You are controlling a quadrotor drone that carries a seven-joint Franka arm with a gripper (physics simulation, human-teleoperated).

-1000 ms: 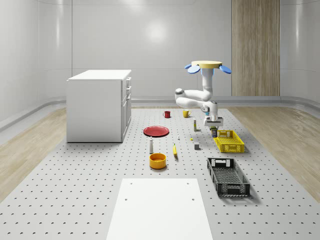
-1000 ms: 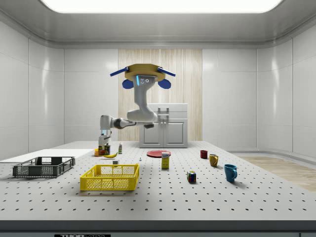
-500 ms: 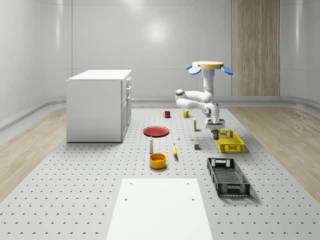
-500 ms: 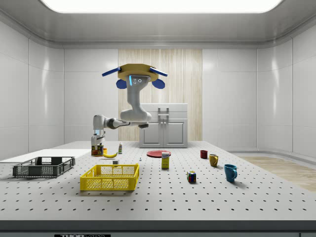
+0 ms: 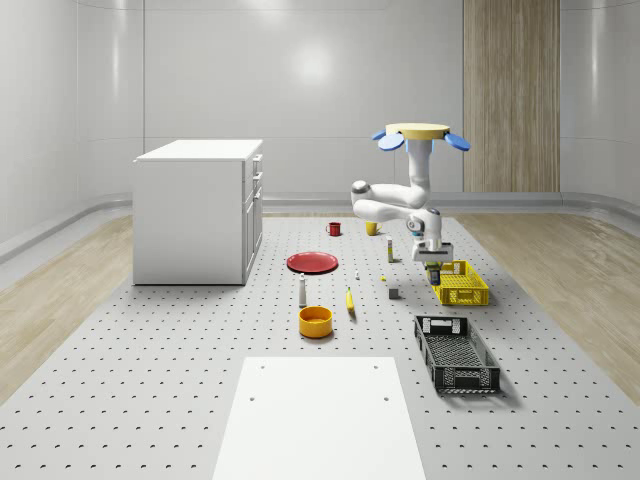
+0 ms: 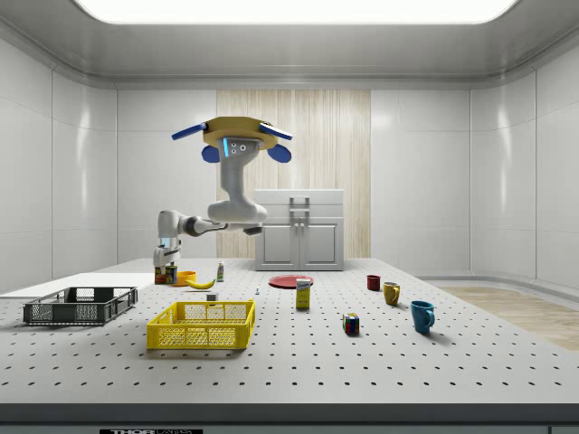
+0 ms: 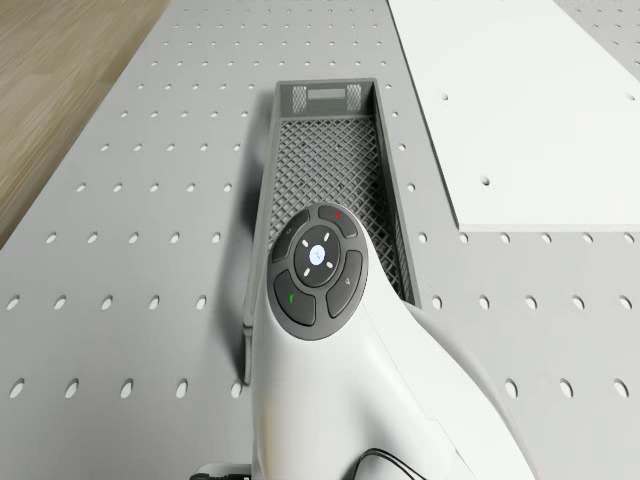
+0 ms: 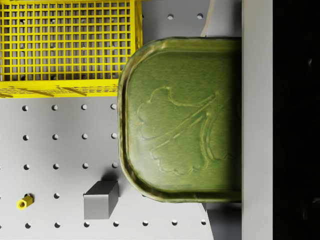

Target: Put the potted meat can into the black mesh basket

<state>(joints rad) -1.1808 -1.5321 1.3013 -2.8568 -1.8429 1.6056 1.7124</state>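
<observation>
Drone hovers above the perforated grey desk — gripper clamping the green-lidded potted meat can beside the yellow mesh basket.

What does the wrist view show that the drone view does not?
Wrist view alone: the olive-green potted meat can held close under the camera, the yellow plastic mesh basket, a small grey block and a tiny yellow peg. Drone view alone: the black mesh basket, the white arm and a white panel. Both: the grey perforated table.

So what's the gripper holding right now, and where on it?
The gripper holds the potted meat can, clamped across its sides, lifted off the table.
</observation>
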